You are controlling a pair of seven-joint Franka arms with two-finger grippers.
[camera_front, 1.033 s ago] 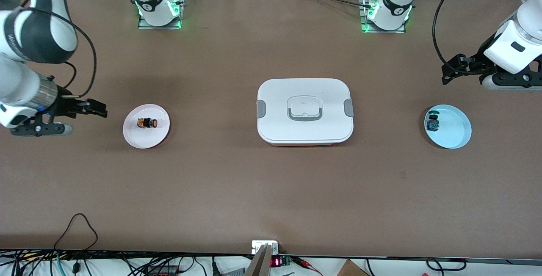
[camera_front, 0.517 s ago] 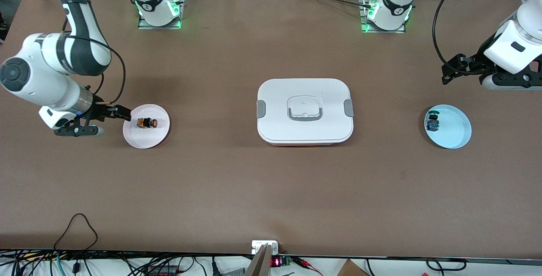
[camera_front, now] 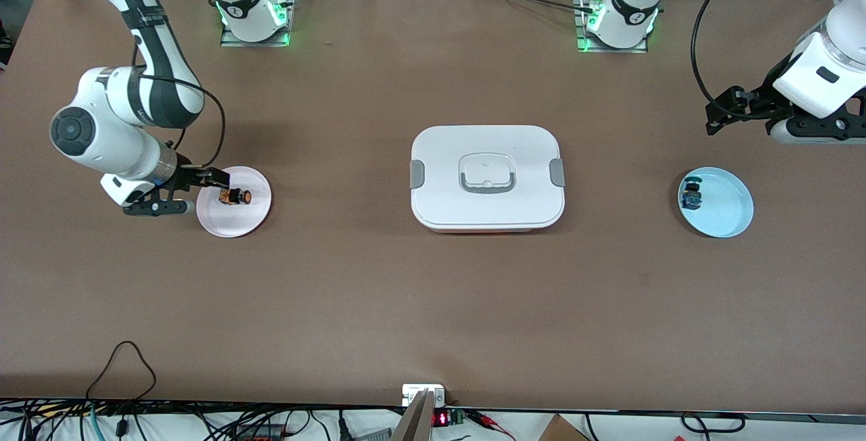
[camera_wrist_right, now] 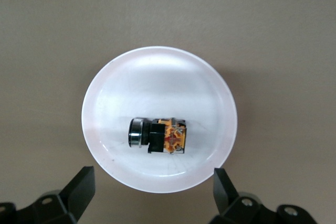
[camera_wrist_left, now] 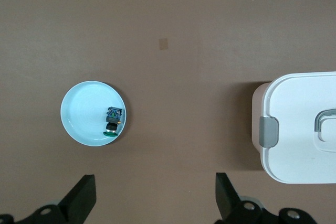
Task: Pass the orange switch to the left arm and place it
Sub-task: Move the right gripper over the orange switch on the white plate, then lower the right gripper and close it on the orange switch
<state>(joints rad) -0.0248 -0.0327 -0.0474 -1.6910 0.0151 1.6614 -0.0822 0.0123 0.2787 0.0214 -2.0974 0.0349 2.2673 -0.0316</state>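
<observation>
Here the orange switch (camera_front: 235, 195) lies on its side in the pink plate (camera_front: 233, 224), well toward the right arm's end of the counter (camera_front: 433, 306) from the box (camera_front: 487, 177). The right tool (camera_front: 215, 182) hangs over the plate's rim with fingers spread wide, holding nothing. The pickup is the step in hand; next it likely needs to come down around the switch's body and close. The left tool (camera_front: 718, 116) waits, wide open and empty, near the blue plate (camera_front: 727, 221).
</observation>
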